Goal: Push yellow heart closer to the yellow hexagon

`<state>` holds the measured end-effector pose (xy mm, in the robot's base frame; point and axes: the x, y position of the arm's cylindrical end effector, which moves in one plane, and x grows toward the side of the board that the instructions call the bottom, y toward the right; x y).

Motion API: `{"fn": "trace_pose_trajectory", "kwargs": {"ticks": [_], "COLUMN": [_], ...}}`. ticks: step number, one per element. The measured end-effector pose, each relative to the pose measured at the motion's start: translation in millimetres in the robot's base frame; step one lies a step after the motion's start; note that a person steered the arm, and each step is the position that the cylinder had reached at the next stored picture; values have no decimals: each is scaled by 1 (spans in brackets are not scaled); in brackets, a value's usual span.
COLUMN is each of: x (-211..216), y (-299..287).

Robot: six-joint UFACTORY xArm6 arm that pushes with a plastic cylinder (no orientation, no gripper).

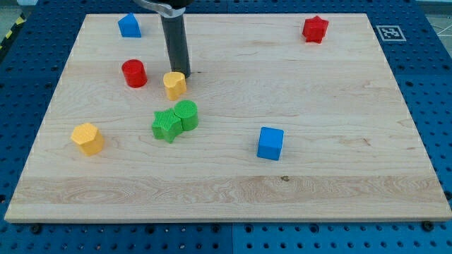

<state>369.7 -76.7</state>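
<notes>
The yellow heart (pixel 174 84) lies left of the board's middle. The yellow hexagon (pixel 87 137) lies near the board's left edge, below and to the left of the heart. My rod comes down from the view's top, and my tip (pixel 182 73) rests on the board just above and to the right of the yellow heart, touching or nearly touching it.
A red cylinder (pixel 134 73) stands just left of the heart. A green star (pixel 167 125) and green cylinder (pixel 186 114) sit together below it. A blue block (pixel 129 25) is at top left, a red star (pixel 315 29) top right, a blue cube (pixel 270 142) lower right. The wooden board (pixel 339 190) lies on a blue table.
</notes>
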Motion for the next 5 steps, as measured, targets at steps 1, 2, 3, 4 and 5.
{"fn": "trace_pose_trajectory", "kwargs": {"ticks": [1,2,3,4,5], "x": [6,11,18,39,35], "y": [16,-8,-48,-68,-68]}}
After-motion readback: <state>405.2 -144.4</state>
